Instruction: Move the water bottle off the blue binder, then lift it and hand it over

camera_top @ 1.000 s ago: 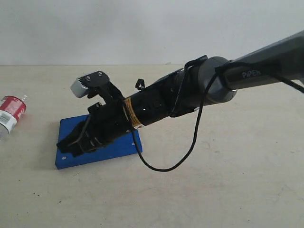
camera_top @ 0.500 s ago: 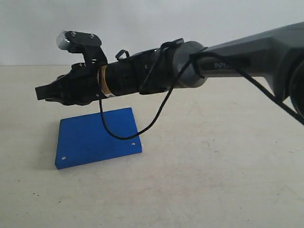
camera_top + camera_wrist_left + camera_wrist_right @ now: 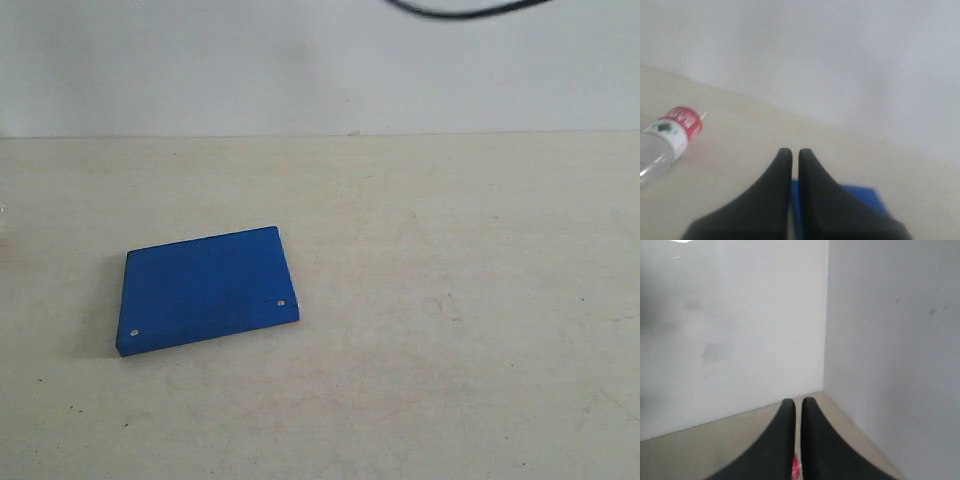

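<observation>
The left gripper (image 3: 791,152) is held out roughly level over the table (image 3: 450,300), pointing toward the pale wall (image 3: 300,60). Its two dark fingers are pressed almost together, with only a thin slit between the tips and nothing held in it. The right gripper (image 3: 798,401) points at a corner where two white walls meet, with a strip of beige surface below them. Its fingers are likewise drawn close, tips a sliver apart, gripping nothing. Low in the gap between them sits a small red patch, too blurred to identify. The water bottle (image 3: 667,137) appears clearly only in the left wrist view. It lies on its side on the bare table, clear body and red-and-white label band showing, well apart from the fingers and off to one side of them. A corner of the blue binder (image 3: 205,288) peeks out behind the fingers in that same view. The exterior view shows the binder whole: it lies flat on the table, left of the middle, turned slightly askew, with nothing on top of it. One silver rivet (image 3: 281,302) sits near the front right corner and another (image 3: 134,333) near the front left. That view also catches a loop of black cable (image 3: 450,10) at its top edge against the wall.
</observation>
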`<action>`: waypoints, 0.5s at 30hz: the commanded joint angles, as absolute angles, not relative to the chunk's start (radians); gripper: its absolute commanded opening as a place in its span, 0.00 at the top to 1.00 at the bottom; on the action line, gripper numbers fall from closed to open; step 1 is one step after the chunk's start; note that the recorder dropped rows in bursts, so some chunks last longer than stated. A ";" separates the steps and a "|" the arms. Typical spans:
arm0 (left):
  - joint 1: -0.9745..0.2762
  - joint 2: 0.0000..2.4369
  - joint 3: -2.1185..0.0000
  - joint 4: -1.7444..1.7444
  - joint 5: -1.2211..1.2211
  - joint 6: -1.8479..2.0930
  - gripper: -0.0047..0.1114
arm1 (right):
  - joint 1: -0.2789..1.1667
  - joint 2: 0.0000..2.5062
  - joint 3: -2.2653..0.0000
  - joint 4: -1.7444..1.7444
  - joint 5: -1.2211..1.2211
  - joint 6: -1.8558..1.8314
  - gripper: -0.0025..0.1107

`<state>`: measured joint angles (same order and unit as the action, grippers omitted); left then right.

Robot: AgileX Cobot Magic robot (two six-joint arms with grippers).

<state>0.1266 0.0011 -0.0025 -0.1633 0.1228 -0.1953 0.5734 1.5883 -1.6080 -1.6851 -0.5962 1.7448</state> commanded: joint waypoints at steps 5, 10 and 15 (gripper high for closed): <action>0.130 0.000 0.000 -0.423 -0.096 -0.274 0.92 | 0.474 1.156 -1.498 -1.744 -0.455 1.828 0.98; 0.130 0.000 0.000 -0.423 -0.089 -0.269 0.92 | 0.352 0.956 -1.257 -1.744 -0.453 1.784 0.98; 0.128 0.000 -0.082 -0.227 -0.066 -0.253 0.92 | 0.196 0.790 -0.878 -1.744 -0.355 1.724 0.98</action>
<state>0.1266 0.0011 -0.0118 -0.3555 -0.0743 -0.2604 0.2602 0.8492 -1.0595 -1.7331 -0.4150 1.7488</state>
